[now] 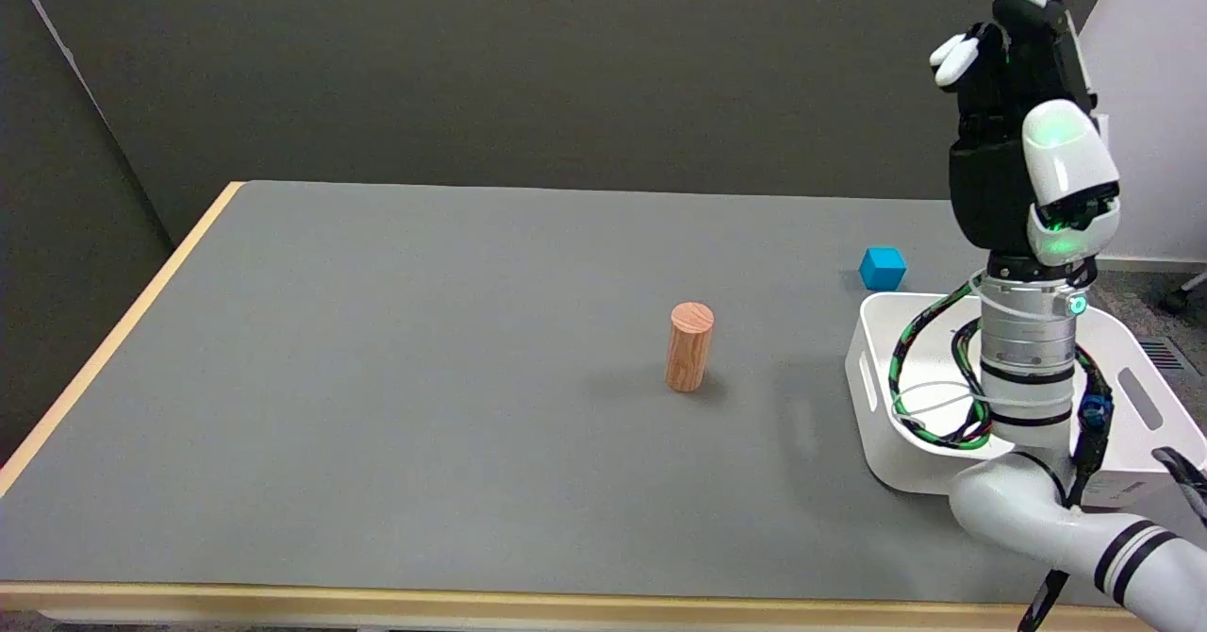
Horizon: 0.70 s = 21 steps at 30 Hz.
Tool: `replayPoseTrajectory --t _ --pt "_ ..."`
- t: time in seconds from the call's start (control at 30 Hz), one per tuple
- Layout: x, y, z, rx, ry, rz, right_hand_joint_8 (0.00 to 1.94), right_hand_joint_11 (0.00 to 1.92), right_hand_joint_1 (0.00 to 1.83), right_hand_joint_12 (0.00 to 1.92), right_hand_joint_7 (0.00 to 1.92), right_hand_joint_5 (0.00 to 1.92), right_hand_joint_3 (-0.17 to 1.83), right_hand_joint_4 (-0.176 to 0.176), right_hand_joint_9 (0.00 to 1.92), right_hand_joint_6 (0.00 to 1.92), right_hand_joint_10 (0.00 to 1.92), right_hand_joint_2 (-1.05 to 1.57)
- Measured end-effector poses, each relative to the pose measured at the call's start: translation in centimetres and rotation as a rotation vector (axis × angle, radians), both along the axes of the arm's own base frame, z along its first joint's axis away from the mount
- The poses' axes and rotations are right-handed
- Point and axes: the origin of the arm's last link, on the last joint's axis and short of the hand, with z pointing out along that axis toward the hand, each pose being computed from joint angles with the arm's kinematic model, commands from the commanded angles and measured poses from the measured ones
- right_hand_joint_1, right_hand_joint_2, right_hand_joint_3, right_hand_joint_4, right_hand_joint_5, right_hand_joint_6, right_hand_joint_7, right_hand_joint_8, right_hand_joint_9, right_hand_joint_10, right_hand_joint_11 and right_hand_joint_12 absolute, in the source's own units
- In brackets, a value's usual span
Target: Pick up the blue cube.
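The tabletop (377, 406) is matt grey with a pale wood edge. The cylinder (689, 347) shows wood grain. The bin (872, 396) is smooth white plastic; the cube (883, 268) is matt blue.

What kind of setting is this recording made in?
Probably a lab test bench: a grey table with plain dark partitions behind, sparse props (blue cube, wooden cylinder, white bin), and the robot hand raised above.

Table (377, 406): grey matte top, light wood edging along the left and near sides. Rear wall (566, 57): dark grey, plain. Left panel (57, 189): dark, angled toward the table. White panel (1150, 113) at upper right. Floor (1146, 297): grey strip visible at far right. Lighting even, shadows soft.
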Motion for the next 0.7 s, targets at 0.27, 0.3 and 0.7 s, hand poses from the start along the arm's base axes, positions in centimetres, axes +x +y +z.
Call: replayPoseTrajectory --t 0.27,0.3,0.7 --pt "0.8 0.1 -0.1 -0.004 0.01 0.0 0.24 0.0 0.55 1.92 0.12 0.34 0.91 -0.038 0.43 0.78 1.72 0.87" --pt "0.9 0.1 -0.1 -0.006 0.013 0.0 0.24 0.0 0.59 1.92 0.13 0.35 0.95 -0.044 0.43 0.75 1.72 0.83" --pt "3.7 1.3 1.6 -0.195 0.113 0.025 0.32 0.0 0.68 1.92 0.28 0.4 0.9 -0.033 0.71 0.87 1.46 0.83"
